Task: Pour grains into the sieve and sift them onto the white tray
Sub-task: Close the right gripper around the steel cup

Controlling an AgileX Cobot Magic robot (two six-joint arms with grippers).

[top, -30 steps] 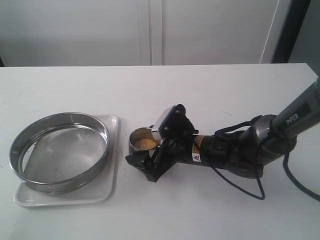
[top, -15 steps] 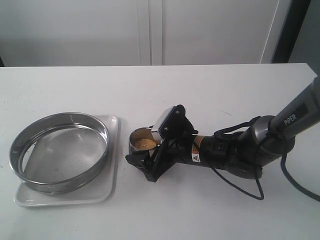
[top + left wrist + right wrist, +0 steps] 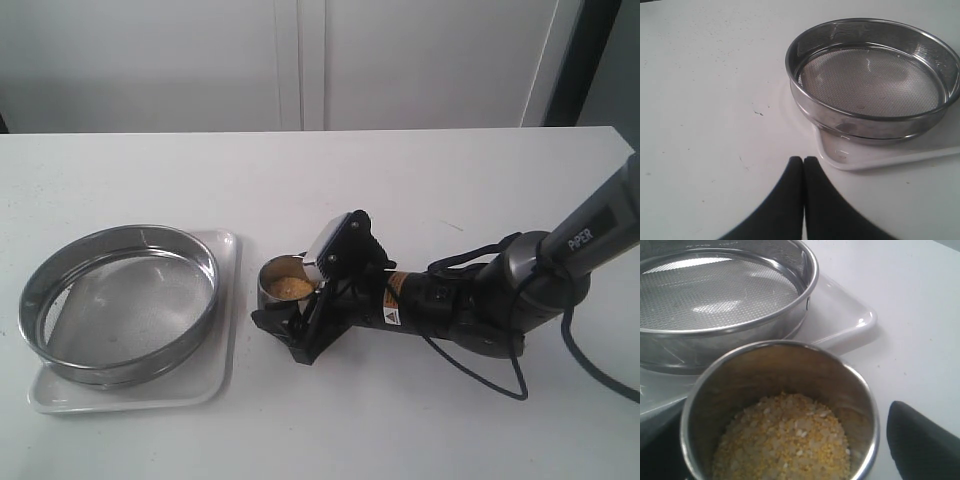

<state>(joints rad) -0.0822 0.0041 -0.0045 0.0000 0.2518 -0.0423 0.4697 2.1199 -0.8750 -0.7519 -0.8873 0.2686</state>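
A white matte surface (image 3: 450, 170) fills most of the exterior view, with a few small dark specks on it, and runs back to a pale wall (image 3: 150, 60). The wall is made of flat white panels split by narrow vertical seams (image 3: 300, 60). A dark slanted post (image 3: 575, 60) stands at its far right, and the light is soft and even, casting only faint shadows.

looks like a robotics lab or test bench to me: bare white table (image 3: 450, 170), plain white wall panels (image 3: 420, 60) behind it, and a dark robot arm (image 3: 500, 290) marked "piper" with a warning sticker (image 3: 392, 314) and a loose black cable (image 3: 480, 375) trailing over the tabletop.
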